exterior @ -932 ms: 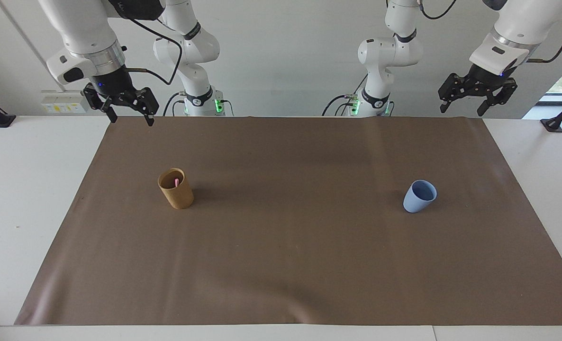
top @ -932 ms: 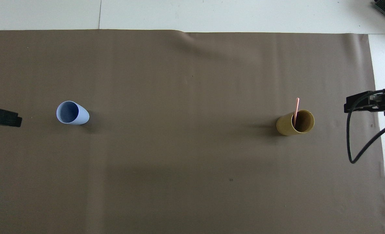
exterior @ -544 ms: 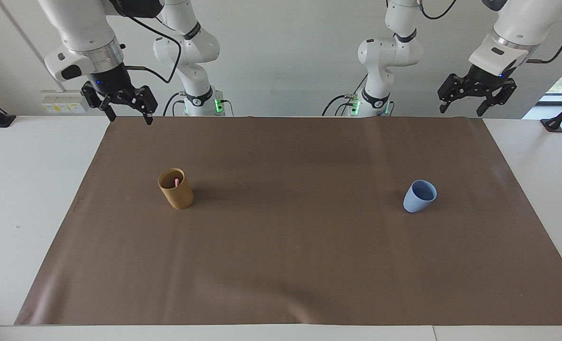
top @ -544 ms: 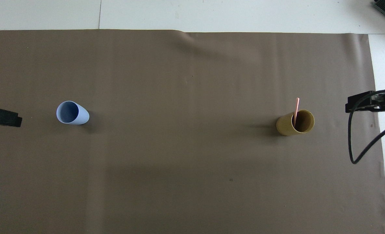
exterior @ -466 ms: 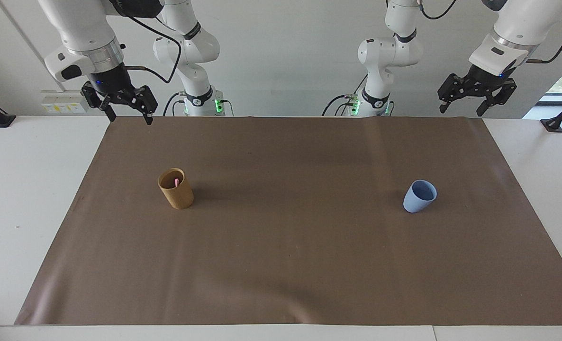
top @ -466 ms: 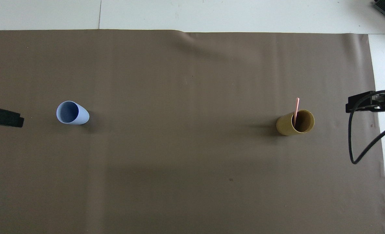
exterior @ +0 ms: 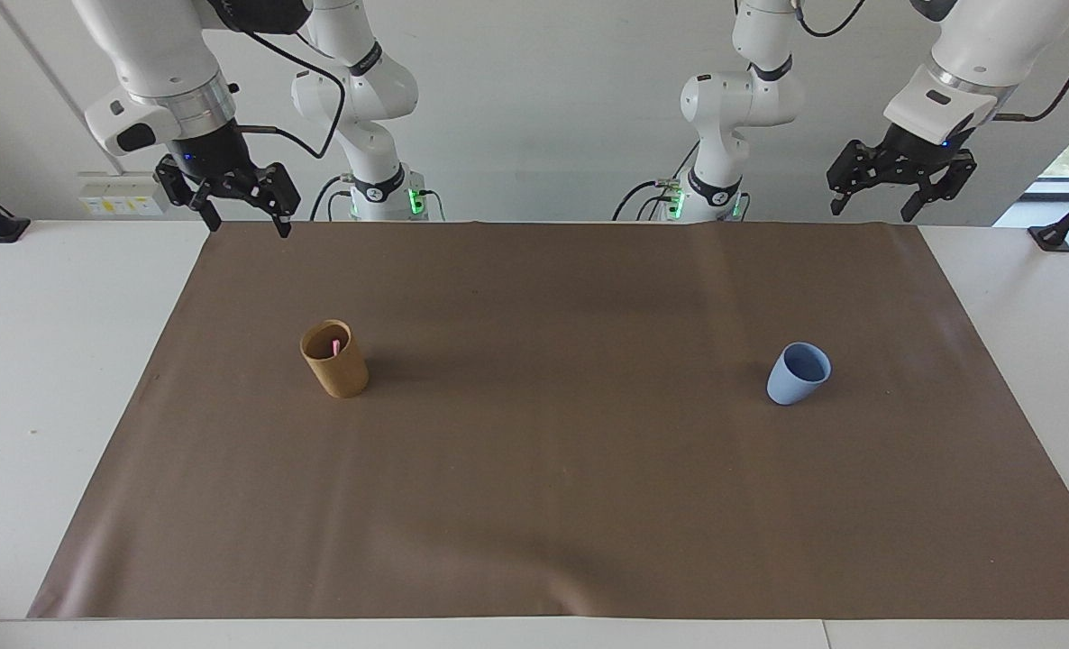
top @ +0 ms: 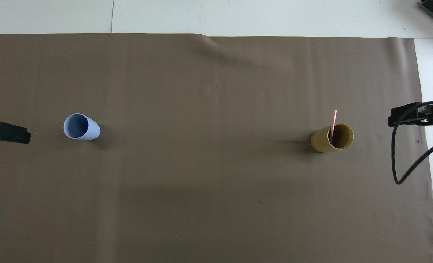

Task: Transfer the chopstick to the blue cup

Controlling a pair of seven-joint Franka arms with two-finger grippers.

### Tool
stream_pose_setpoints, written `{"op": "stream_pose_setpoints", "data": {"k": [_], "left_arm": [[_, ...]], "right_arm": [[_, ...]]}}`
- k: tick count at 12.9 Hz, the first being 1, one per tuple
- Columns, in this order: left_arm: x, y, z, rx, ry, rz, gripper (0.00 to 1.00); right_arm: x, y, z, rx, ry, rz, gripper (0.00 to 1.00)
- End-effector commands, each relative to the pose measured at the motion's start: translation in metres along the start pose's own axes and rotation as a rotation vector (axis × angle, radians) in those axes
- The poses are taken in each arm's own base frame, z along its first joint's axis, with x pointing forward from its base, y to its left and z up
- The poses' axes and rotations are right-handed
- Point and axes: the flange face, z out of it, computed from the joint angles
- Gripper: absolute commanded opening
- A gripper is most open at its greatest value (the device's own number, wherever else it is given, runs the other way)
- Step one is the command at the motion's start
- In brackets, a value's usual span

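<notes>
Brown mat (exterior: pixel 552 469) covers most of the white worktop (exterior: pixel 39 379). Tan cup (exterior: pixel 334 359) stands upright on the mat toward the right arm's end. One pink chopstick (top: pixel 333 122) stands in it, leaning on the rim, top end poking out above the cup; in the facing view only a short pink bit shows inside the mouth (exterior: pixel 335 345). Only one stick can be made out.

Blue cup (exterior: pixel 799 372) stands on the mat toward the left arm's end, well apart from the tan cup, about level with it. Nothing visible inside it.

Right hand (exterior: pixel 244 214) hangs raised over the mat's edge, about midway along it, at the right arm's end, fingers spread wide, holding nothing. A black cable (top: pixel 402 157) loops off it.

Left hand (exterior: pixel 872 200) hangs raised over the mat's edge, about midway along it, at the left arm's end, fingers spread wide, holding nothing. In the overhead view only its tip shows at the frame edge (top: pixel 6 132), beside the blue cup, not touching.
</notes>
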Motion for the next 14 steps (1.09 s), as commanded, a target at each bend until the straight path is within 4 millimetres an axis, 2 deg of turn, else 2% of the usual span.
{"op": "stream_pose_setpoints", "data": {"k": [1, 14], "left_arm": [[-0.0086, 0.0018, 0.0008, 0.009, -0.006, -0.002, 1.00], [-0.0068, 0.0050, 0.0035, 0.008, 0.002, 0.009, 1.00]], "right_arm": [[-0.0031, 0.0037, -0.0032, 0.015, 0.011, -0.011, 1.00], [-0.0044, 0.0075, -0.0029, 0.011, 0.002, -0.003, 1.00]]}}
